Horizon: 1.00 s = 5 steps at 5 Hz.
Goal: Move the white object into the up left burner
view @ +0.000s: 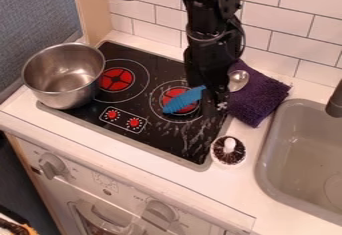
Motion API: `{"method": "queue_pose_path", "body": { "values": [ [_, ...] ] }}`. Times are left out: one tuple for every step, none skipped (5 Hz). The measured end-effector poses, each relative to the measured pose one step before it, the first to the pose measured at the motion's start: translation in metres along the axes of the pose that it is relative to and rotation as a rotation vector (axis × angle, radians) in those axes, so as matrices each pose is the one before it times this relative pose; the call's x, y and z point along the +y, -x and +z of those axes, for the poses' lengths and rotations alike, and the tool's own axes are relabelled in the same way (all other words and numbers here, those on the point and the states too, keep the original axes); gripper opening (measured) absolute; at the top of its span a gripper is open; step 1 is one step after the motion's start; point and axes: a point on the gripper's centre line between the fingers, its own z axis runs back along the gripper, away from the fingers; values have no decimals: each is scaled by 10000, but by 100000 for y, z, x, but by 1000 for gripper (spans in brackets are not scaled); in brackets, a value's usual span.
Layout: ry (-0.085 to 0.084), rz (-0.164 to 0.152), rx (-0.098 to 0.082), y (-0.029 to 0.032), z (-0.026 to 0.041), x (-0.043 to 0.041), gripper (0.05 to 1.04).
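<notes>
The black gripper point(217, 101) hangs over the right part of the black stovetop, beside the purple cloth. I cannot make out how its fingers stand. A round white object point(228, 161) with a dark, rough top and a white knob is on the counter at the stove's front right corner, below the gripper in the view and apart from it. The left burner point(116, 79) shows red, with nothing on it. A blue item point(182, 101) lies across the right burner point(169, 94), its upper right end meeting the gripper in the view; whether they touch I cannot tell.
A steel pot point(61, 96) stands at the stove's left edge, close to the left burner. The purple cloth point(257, 96) lies right of the stove with a silver spoon point(238, 80) at its left side. Farther right are the grey sink point(266, 164) and a dark faucet point(335, 104).
</notes>
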Motion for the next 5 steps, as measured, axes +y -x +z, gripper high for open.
{"method": "queue_pose_path", "body": {
  "values": [
    [301, -489, -56, 171, -368, -2125, 1001],
    [171, -379, 11, -110, -445, -1286, 1001],
    [82, -343, 6, -548, -365, -761, 1001],
    [166, -111, 202, -120, -1229, 34, 949],
    [-38, -80, 157, -587, -646, 432, 693]
  ]
}}
